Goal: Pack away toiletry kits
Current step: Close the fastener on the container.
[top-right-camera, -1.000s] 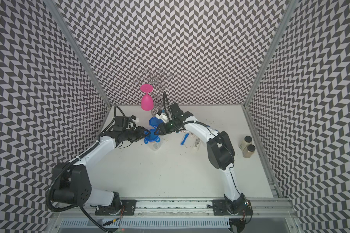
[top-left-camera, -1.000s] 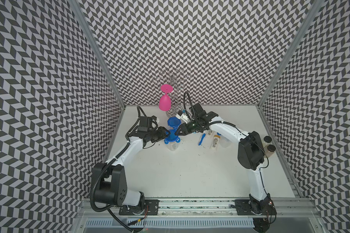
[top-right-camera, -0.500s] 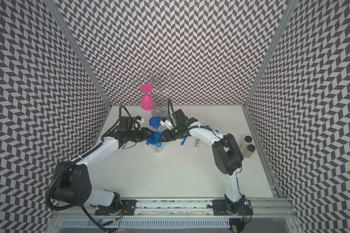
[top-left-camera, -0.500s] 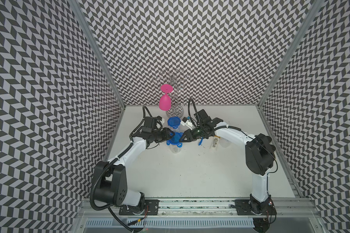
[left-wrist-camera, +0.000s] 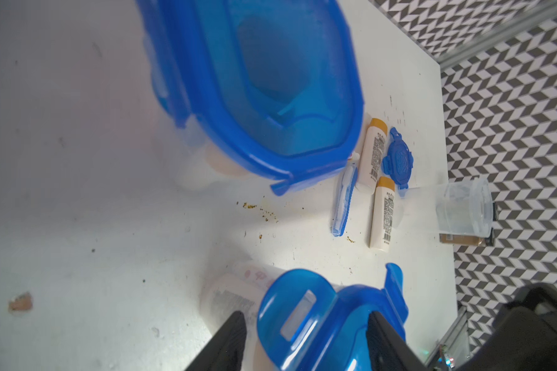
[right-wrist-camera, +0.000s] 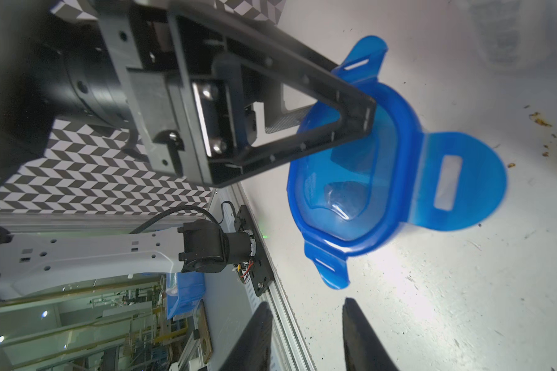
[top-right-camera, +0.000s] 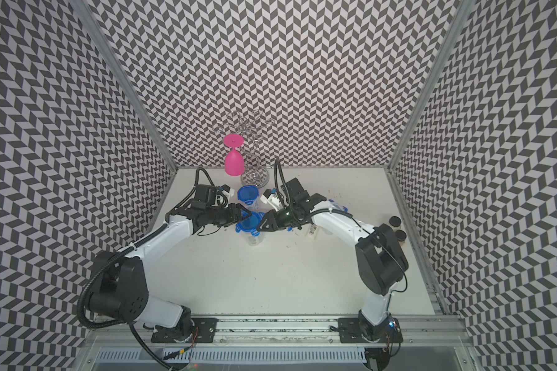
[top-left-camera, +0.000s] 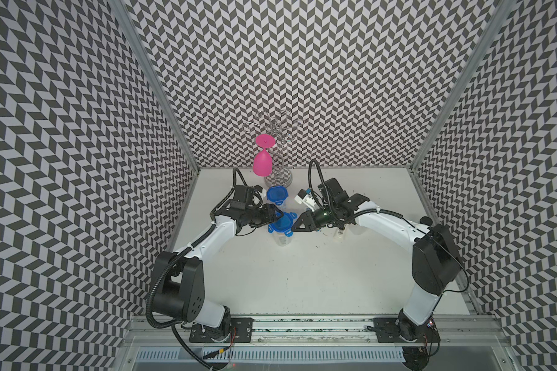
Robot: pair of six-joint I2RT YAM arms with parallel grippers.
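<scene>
Both top views show two jars with lids on: the near jar (top-left-camera: 282, 240) and a second jar (top-left-camera: 276, 194) at its 12 o'clock. The left gripper (left-wrist-camera: 306, 334) stands wide around a lid tab at 9 o'clock. The right gripper (right-wrist-camera: 306, 321), narrow and empty, hovers at 3 o'clock. I judge the near jar's tabs are not yet clipped. Farther toward 3 o'clock, bottles (left-wrist-camera: 373, 151), a toothbrush (left-wrist-camera: 344, 200), a loose lid (left-wrist-camera: 397, 157) and an empty jar (left-wrist-camera: 463, 208) lie unpacked.

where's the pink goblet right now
In both top views the pink goblet is upside down at the back of the table, left of the wire rack, behind a blue-lidded jar.
</scene>
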